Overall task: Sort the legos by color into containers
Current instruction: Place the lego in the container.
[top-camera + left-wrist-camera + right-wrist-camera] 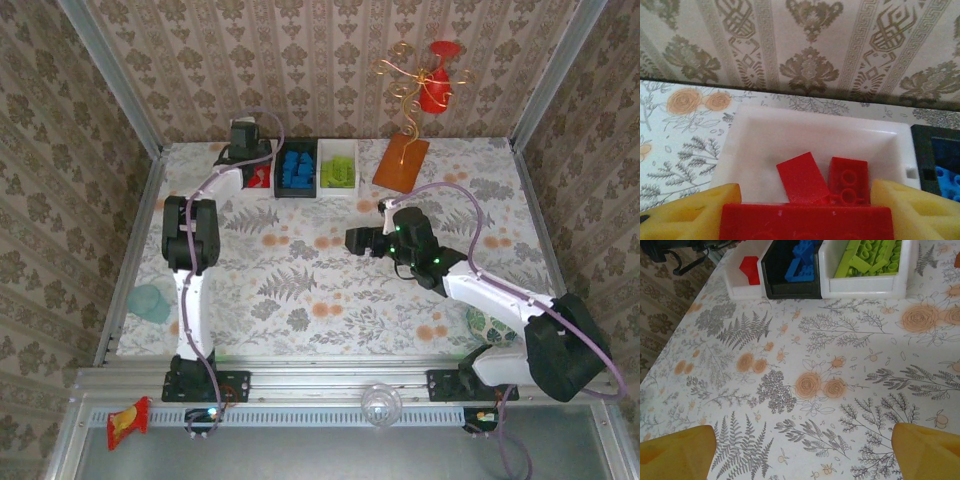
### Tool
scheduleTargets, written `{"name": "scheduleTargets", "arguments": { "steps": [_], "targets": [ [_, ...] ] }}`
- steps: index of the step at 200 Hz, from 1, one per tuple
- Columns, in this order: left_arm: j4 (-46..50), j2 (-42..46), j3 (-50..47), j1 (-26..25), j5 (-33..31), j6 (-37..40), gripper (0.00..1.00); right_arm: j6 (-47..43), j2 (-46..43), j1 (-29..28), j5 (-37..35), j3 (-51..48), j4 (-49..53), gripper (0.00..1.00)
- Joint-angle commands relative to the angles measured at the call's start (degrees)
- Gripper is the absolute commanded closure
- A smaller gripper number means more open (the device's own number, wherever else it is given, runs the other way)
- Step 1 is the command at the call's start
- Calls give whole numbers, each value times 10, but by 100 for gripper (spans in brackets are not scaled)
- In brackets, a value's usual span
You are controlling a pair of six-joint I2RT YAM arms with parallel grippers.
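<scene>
Spanning the gap between the yellow fingers (690, 215) of the left gripper (805, 200): one red brick (807, 222), long side across, each end meeting a finger. Whether the jaws press it or merely touch it cannot be told. Position: over the left-hand white bin (755, 135), at the left end of the row of bins along the back wall. Contents of that bin: two loose red bricks (802, 177), one showing a smooth face and lying tilted, one showing circles, touching each other. Next in the row, just beside it: black bin (790, 289) holding blue bricks (800, 265). Next, just beside the black one: right-hand white bin (865, 286) holding lime green bricks (867, 255). Right gripper (800, 455): jaws wide apart, nothing between them, hovering over bare flowered tablecloth (805, 385) near mid-table, well apart from the bins and facing them. Other items: orange board (400, 163) just right of the row; teal cup (150, 301) at the left table edge.
</scene>
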State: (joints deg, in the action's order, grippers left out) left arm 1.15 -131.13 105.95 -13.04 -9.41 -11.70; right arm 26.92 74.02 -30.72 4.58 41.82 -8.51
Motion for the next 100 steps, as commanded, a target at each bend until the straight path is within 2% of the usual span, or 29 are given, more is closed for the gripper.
{"name": "scheduleTargets", "arguments": {
  "steps": [1,28,60,83,100],
  "targets": [
    [15,40,6,4,7,17,23,-11,-16,-4,-22,-5,10,8],
    [-27,102,-61,2,8,17,15,-13,-30,-4,-36,-9,23,8],
    [-49,182,-134,-1,20,12,12,-21,-60,-4,-64,-19,45,8],
    [-99,266,-236,-6,33,3,11,-47,-82,-3,-139,-21,82,6],
    [-163,341,-338,-9,40,3,11,-71,-94,-1,-229,-13,118,4]
  ]
}}
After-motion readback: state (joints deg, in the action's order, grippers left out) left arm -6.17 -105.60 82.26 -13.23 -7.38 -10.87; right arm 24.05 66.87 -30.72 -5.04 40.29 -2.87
